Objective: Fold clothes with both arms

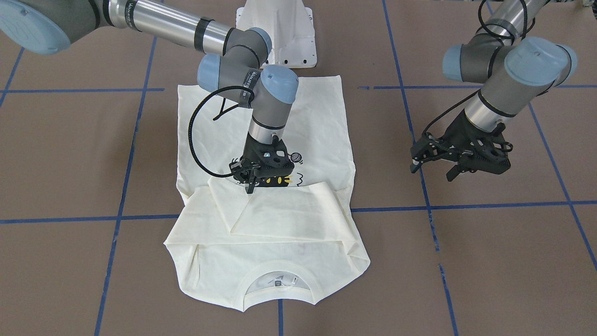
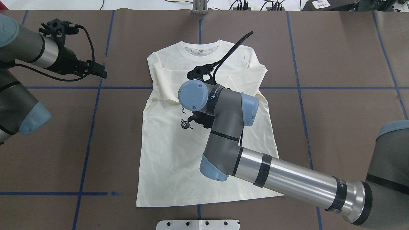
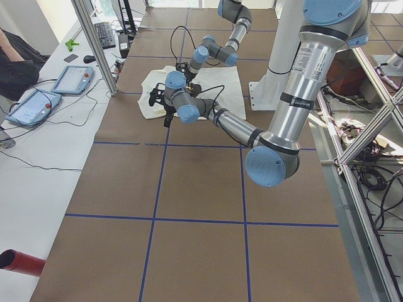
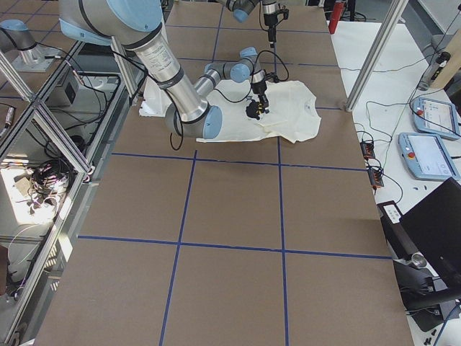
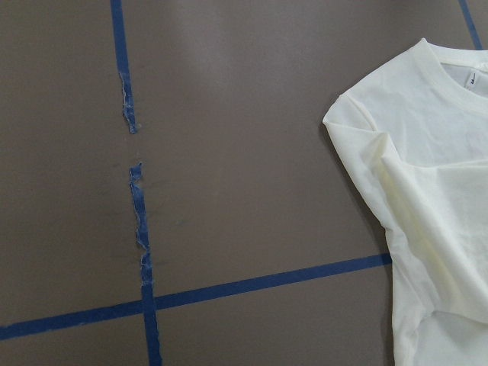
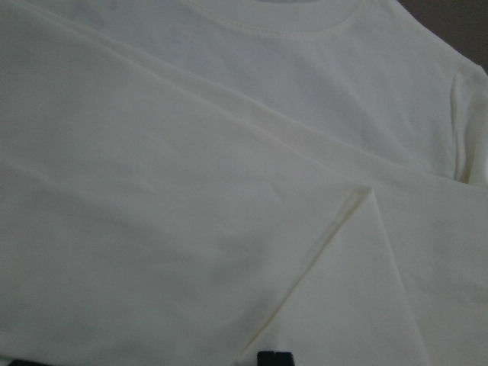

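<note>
Paper of a dull brown covers the desk (image 1: pixel 70 154), crossed by blue tape lines (image 1: pixel 122 200). In the front-facing view the cream T-shirt (image 1: pixel 317 135) lies flat just before the white pedestal base (image 1: pixel 280 32), with its hem toward the base, its collar away, and both sleeves folded across the chest. The right arm (image 1: pixel 163 23) bends down over it. The right gripper (image 1: pixel 250 184) points down at a sleeve cuff beside the yarn-ball print (image 1: pixel 296 158); its jaws are pinched shut. The left gripper (image 1: pixel 431 170) hangs over bare desk, well to one side of the base, jaws parted and empty.

From overhead, the right arm's wrist hides its gripper and most of the print.

The left-end view shows two teach pendants (image 3: pixel 69 78) on a white side desk (image 3: pixel 38 145); the shirt beyond is small and half hidden by the arms.

The right-end view adds little about the jaws.

The left wrist camera sees bare desk, a tape crossing, and the shirt's shoulder and collar cut off at the edge.

The right wrist camera is filled with blurred cream cloth, with one dark tip at the bottom edge.
</note>
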Robot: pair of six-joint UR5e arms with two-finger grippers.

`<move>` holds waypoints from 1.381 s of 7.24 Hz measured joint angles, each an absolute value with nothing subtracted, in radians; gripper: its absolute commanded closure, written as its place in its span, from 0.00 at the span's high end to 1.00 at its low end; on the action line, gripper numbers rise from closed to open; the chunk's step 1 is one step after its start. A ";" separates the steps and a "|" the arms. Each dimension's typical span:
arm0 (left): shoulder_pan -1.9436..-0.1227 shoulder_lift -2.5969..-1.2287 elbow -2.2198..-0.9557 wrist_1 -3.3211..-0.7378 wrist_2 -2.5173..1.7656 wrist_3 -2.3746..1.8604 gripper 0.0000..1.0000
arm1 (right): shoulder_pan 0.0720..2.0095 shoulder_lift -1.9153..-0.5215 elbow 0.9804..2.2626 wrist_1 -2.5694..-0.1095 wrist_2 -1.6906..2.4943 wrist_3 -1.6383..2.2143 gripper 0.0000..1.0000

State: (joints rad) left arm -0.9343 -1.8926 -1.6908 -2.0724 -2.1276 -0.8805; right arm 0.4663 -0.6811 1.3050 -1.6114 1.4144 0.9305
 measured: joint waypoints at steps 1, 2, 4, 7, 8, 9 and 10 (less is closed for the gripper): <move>-0.934 -1.892 -1.691 -2.072 -2.128 -0.881 1.00 | 0.469 -0.681 1.306 -1.608 1.415 0.930 0.18; -0.934 -1.892 -1.691 -2.073 -2.128 -0.881 1.00 | 0.471 -0.680 1.304 -1.589 1.415 0.935 0.38; -0.934 -1.891 -1.690 -2.074 -2.128 -0.881 1.00 | 0.477 -0.678 1.297 -1.543 1.415 0.943 0.46; -0.934 -1.890 -1.690 -2.074 -2.128 -0.881 1.00 | 0.479 -0.681 1.292 -1.540 1.417 0.943 0.42; -0.934 -1.890 -1.690 -2.074 -2.128 -0.880 1.00 | 0.479 -0.682 1.287 -1.542 1.417 0.942 0.40; -0.934 -1.890 -1.690 -2.074 -2.128 -0.881 1.00 | 0.479 -0.684 1.282 -1.543 1.418 0.940 0.38; -0.934 -1.890 -1.690 -2.074 -2.128 -0.881 1.00 | 0.479 -0.685 1.278 -1.545 1.419 0.937 0.26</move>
